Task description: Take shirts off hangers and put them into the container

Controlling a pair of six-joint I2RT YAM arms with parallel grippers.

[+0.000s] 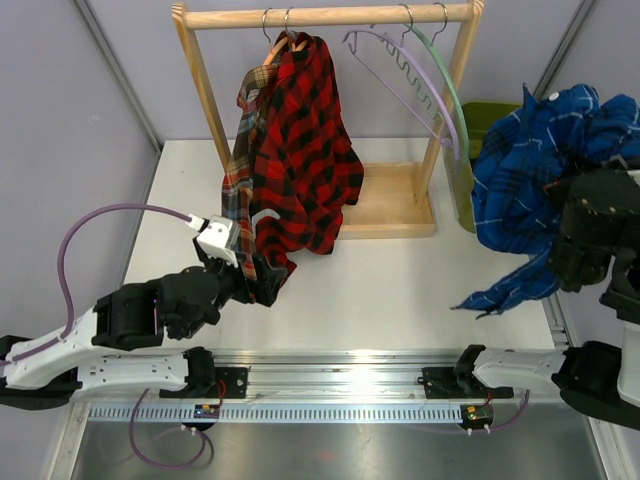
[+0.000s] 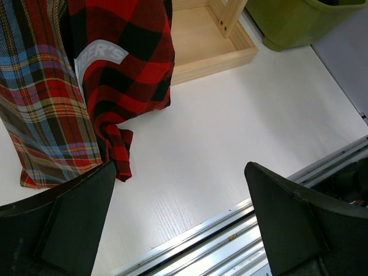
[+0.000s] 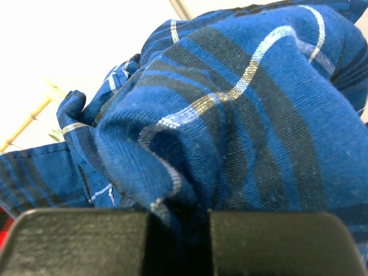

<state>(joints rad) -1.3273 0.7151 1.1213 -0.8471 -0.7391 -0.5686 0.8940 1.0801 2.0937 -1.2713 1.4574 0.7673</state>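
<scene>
Two poses: right fingers (image 3: 80, 241) raised, pinching blue shirt (image 1: 520, 190); left fingers (image 2: 75, 221) low, spread.

Bright even light, glare on the metal rail (image 1: 350, 383), right wrist view's background blown white.

Bin (image 1: 493, 112) mostly hidden behind blue shirt (image 1: 530, 190) from above, its far part cut off in left wrist view, right tool (image 3: 178, 224) lost in that shirt from above, fingers cut by wrist view's bottom edge, wood hangers (image 1: 278, 48) covered by red shirt (image 1: 305, 150) and brown shirt (image 1: 238, 170), brown shirt half behind red
</scene>
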